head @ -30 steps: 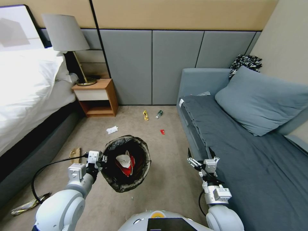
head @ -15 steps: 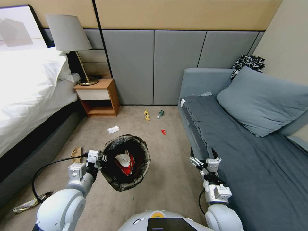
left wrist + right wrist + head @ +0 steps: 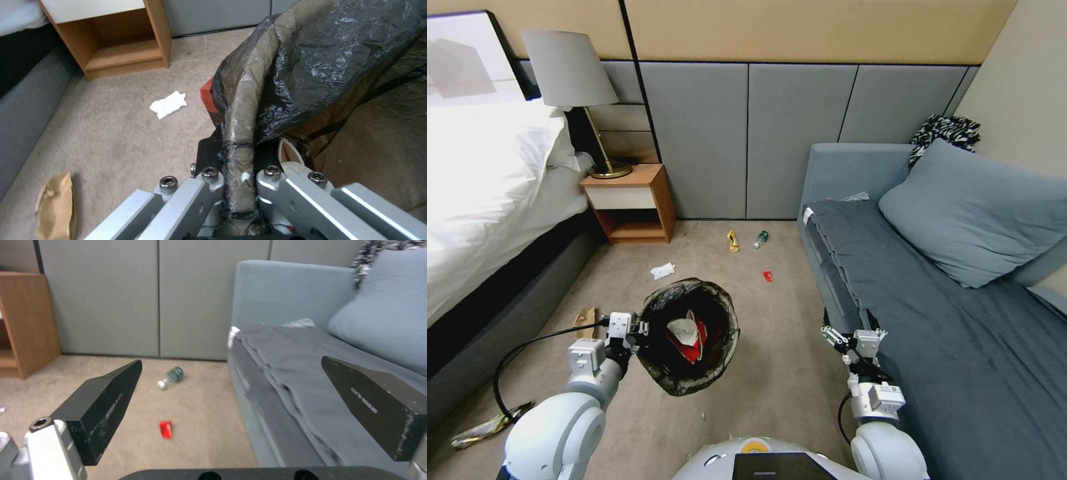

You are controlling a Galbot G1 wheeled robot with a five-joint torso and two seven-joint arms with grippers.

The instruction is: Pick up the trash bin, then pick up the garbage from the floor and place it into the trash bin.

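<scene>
The left pincer [image 3: 639, 330] is pinched onto the bag-covered rim of the trash bin [image 3: 688, 337], holding it up off the carpet at the robot's left front; in the left wrist view the two metal fingers [image 3: 202, 186] press the folded black liner [image 3: 311, 76] between them. Red-and-white cartons [image 3: 688, 337] already lie inside the bin.

The right pincer [image 3: 848, 327] hangs free beside the edge of the grey sofa [image 3: 960, 333], its black fingers [image 3: 102, 400] spread wide and holding nothing.

What the next pick turns on is where the remaining litter lies from that free pincer. The small red wrapper [image 3: 767, 275] is ahead of it and toward the robot's left — in the right wrist view the wrapper [image 3: 166, 429] sits between the spread fingers, nearer the left one, with its long side running roughly away from the robot. Beyond it, near the wall panels, are the small bottle [image 3: 759, 238] and the yellow wrapper [image 3: 732, 240], side by side but apart. The crumpled white tissue [image 3: 662, 270] and the brown paper scrap [image 3: 585, 320] lie on the left arm's side, yet that arm is taken up with the bin, so I judge the red wrapper the nearest reach for the right arm
</scene>
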